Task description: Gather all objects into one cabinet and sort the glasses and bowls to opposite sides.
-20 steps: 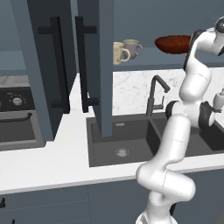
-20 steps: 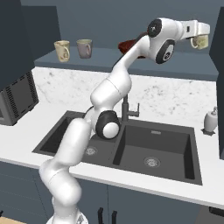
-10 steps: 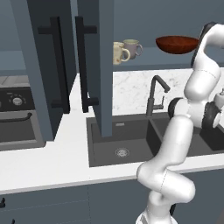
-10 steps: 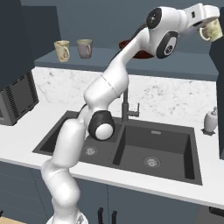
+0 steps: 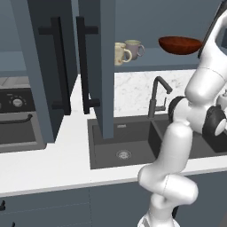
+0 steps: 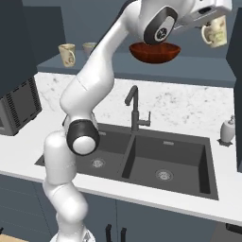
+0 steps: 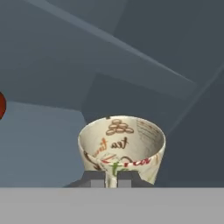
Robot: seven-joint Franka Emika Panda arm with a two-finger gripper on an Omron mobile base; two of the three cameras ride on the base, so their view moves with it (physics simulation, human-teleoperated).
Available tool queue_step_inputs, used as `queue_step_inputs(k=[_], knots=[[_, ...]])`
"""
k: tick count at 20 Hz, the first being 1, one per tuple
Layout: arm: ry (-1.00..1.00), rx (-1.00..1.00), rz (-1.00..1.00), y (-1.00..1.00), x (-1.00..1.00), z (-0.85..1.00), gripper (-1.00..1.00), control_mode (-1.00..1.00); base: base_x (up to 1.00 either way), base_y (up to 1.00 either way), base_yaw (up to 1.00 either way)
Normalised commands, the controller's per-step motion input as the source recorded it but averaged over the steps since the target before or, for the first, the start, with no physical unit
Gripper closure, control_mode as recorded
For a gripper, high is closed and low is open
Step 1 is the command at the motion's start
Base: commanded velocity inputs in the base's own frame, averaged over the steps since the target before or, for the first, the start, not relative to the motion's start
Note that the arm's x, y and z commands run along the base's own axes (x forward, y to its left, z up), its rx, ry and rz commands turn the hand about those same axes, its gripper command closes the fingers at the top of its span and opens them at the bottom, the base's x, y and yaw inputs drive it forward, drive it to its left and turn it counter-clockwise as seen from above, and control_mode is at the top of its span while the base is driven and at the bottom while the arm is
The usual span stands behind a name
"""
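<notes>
My gripper [image 6: 213,21] is shut on a cream printed mug [image 6: 215,33], which hangs in the air above the cabinet's shelf [image 6: 142,71], just right of the red-brown bowl [image 6: 155,51]. In the hand view the mug [image 7: 121,146] sits right in front of the gripper [image 7: 111,178], with the bowl's edge [image 7: 1,105] at far left. Two more mugs, one cream and one grey, stand at the shelf's left end. From the left base view these mugs [image 5: 119,53] [image 5: 135,48] and the bowl [image 5: 179,44] stand to the right of the open cabinet doors [image 5: 44,80].
Below the shelf lies a dark double sink [image 6: 142,158] with a black faucet [image 6: 134,108]. A white soap dispenser [image 6: 227,131] stands on the counter at right. A stove [image 5: 17,119] is at left. The open door edge [image 5: 106,71] hangs over the sink.
The arm has risen and carried the mug upward and outward toward the camera. The bowl now shows fully beside the arm. The grip has stayed the same.
</notes>
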Motion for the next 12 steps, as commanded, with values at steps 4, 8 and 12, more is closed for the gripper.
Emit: queue_step_inputs(k=[4,8,12], knots=[[0.0,0.32,0.0,0.72,-1.0,0.0,1.0,-1.0,0.0,0.0,0.0],[0.08,0.18,0.02,0.86,-1.0,0.3,1.0,-1.0,0.0,0.0,0.0],[0.08,0.05,0.18,1.0,-1.0,0.3,1.0,-1.0,0.0,0.0,0.0]])
